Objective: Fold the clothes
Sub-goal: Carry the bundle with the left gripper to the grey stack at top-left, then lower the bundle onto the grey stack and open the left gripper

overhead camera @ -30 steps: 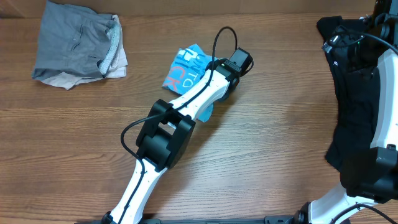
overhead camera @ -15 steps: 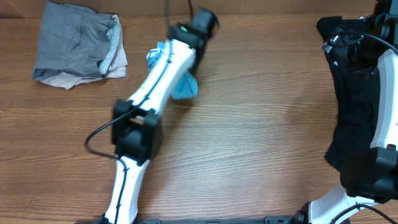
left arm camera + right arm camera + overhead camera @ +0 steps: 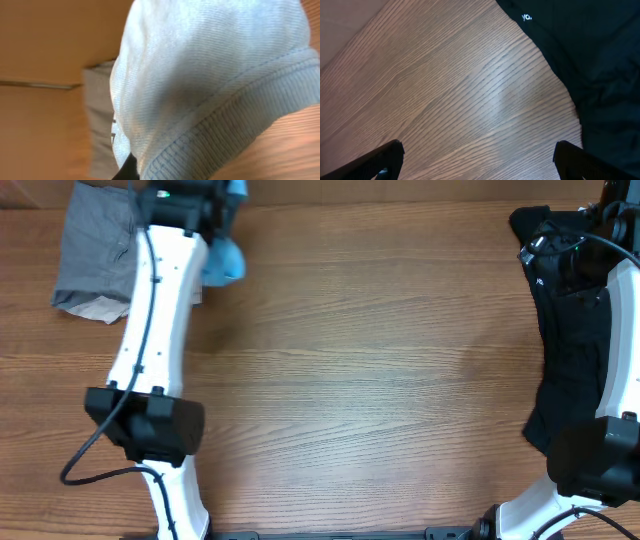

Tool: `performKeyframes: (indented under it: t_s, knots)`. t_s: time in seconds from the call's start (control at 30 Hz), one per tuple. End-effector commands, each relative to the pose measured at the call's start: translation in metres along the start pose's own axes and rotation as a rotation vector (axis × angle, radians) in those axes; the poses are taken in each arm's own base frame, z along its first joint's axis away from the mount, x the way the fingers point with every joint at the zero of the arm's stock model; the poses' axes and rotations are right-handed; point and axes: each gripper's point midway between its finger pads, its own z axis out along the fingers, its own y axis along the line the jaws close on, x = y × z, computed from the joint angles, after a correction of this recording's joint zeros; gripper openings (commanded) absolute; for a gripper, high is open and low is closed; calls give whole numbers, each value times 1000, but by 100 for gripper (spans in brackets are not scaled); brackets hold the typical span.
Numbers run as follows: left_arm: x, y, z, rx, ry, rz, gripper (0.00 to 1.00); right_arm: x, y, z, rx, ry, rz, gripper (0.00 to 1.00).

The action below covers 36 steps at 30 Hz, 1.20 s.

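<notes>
My left gripper (image 3: 215,215) is at the far left of the table, shut on the crumpled light blue T-shirt (image 3: 225,260), which hangs beside the stack of folded grey and beige garments (image 3: 95,250). In the left wrist view the blue shirt (image 3: 210,75) fills the frame with grey cloth (image 3: 100,120) behind it. A black garment (image 3: 565,310) lies at the right under my right arm. My right gripper (image 3: 480,160) is open and empty above bare wood next to the black garment (image 3: 590,65).
The wooden table (image 3: 380,380) runs across the middle. The left arm stretches from the front edge to the far left corner. The right arm stands over the black garment at the right edge.
My left arm has swung left and toward the far edge, carrying the blue T-shirt from the table's middle to the grey stack. The right arm has not moved.
</notes>
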Motion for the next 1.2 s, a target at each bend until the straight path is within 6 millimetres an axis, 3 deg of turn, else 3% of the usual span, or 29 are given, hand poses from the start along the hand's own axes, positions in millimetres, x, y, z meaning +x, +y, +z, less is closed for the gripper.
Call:
performKeyframes:
  t_s: [0.0,0.1,0.3,0.4,0.57,0.67,0.77,0.9,1.07,1.13,1.17]
  knots:
    - [9,79,-2,-130,-6,137,4,1,1,2,-3,6,-8,100]
    - [16,122,10,-200,-6,188,4,3,3,2,-16,15,-4,100]
    - [35,181,44,-291,39,366,4,7,5,2,-26,32,2,100]
    - [49,193,72,-283,71,464,4,7,5,2,-27,33,4,100]
    - [60,194,128,-280,77,505,4,9,10,2,-31,34,-7,100]
    - [62,183,158,-263,59,503,4,9,12,2,-33,32,-12,100]
    - [63,158,180,-199,30,452,4,9,12,2,-33,32,-8,100]
    - [64,128,189,-137,38,385,4,9,12,2,-34,30,-8,100]
    - [73,82,185,-34,99,195,4,7,13,2,-38,22,-6,100]
    - [79,61,182,17,139,112,15,6,14,2,-40,18,-6,100]
    - [84,46,179,57,163,66,41,5,14,2,-41,16,-6,100]
